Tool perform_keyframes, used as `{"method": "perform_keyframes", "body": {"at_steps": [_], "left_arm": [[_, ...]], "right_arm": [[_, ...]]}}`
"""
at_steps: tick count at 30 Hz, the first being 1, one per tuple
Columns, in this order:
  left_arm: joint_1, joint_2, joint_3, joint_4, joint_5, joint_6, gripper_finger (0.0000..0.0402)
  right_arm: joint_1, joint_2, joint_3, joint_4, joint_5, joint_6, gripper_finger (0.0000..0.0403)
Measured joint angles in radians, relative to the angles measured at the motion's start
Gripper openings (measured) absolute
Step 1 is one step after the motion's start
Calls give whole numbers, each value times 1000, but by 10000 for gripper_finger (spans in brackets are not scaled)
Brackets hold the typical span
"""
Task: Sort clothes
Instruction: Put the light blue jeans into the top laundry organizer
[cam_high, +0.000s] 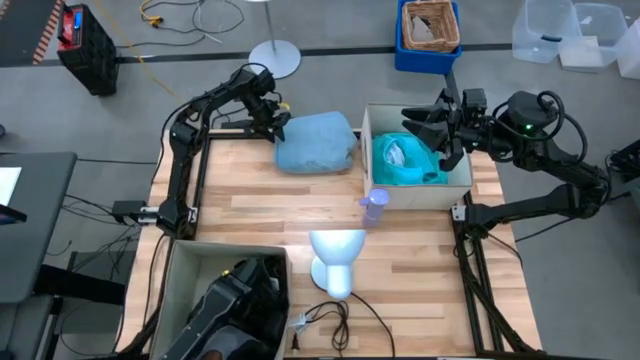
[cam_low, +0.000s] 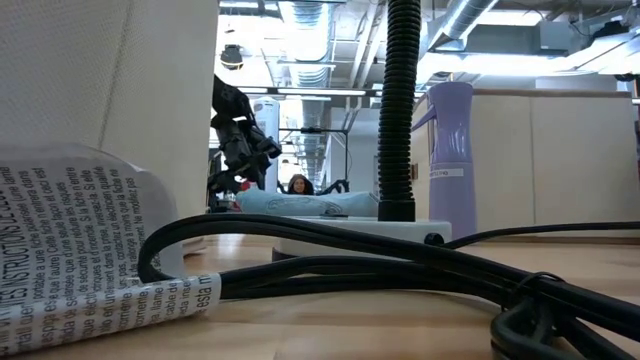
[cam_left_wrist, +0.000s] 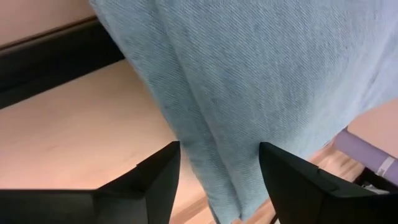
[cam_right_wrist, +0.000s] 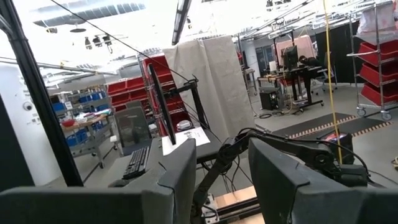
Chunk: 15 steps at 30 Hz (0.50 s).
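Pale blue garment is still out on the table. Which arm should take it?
Left, probably. The left gripper is open at the pale blue garment's edge, and its wrist view shows the cloth between the fingers. The right gripper hangs over the white bin holding the teal shirt.

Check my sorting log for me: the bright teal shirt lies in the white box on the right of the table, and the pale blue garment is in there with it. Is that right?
Not quite. The bright teal shirt does lie in the white box, but the pale blue garment is outside it, on the table beside the box, as the high view shows. The left gripper is open around its edge.
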Motion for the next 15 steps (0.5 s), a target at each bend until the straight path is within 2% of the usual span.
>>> {"method": "perform_keyframes", "body": {"at_steps": [6, 15], "left_arm": [[-2, 0, 0, -4, -13, -1, 164], [-3, 0, 0, -11, -20, -1, 48]], "right_arm": [[0, 0, 0, -1, 0, -2, 162], [0, 0, 0, -1, 1, -4, 162]]}}
